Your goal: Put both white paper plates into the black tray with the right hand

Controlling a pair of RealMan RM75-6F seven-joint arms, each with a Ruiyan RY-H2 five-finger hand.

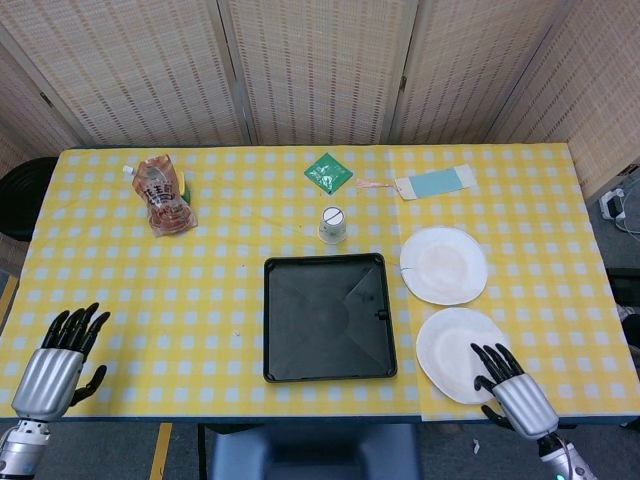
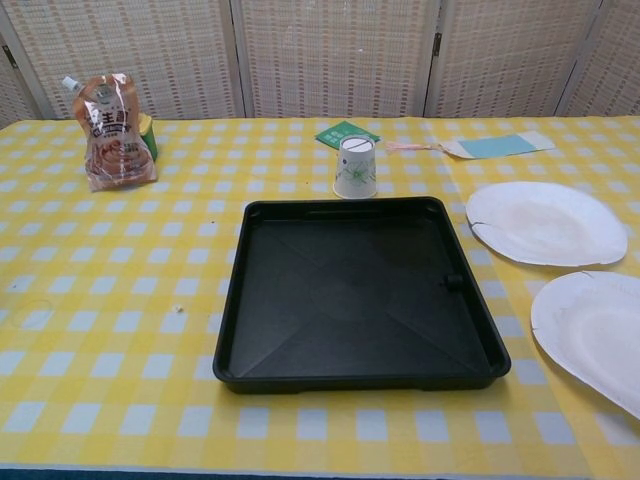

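Note:
Two white paper plates lie right of the black tray [image 1: 329, 317] [image 2: 355, 295]: a far plate [image 1: 444, 265] [image 2: 545, 222] and a near plate [image 1: 457, 350] [image 2: 592, 331]. The tray holds nothing. My right hand [image 1: 512, 394] is low at the table's front edge, its spread fingertips over the near plate's front right rim; it holds nothing. My left hand [image 1: 58, 361] is open at the front left corner, far from the plates. Neither hand shows in the chest view.
An upturned paper cup [image 1: 332, 224] [image 2: 355, 166] stands just behind the tray. A sauce pouch [image 1: 162, 195] [image 2: 113, 130] lies at the back left, a green packet [image 1: 329, 172] and a blue card [image 1: 434, 183] at the back.

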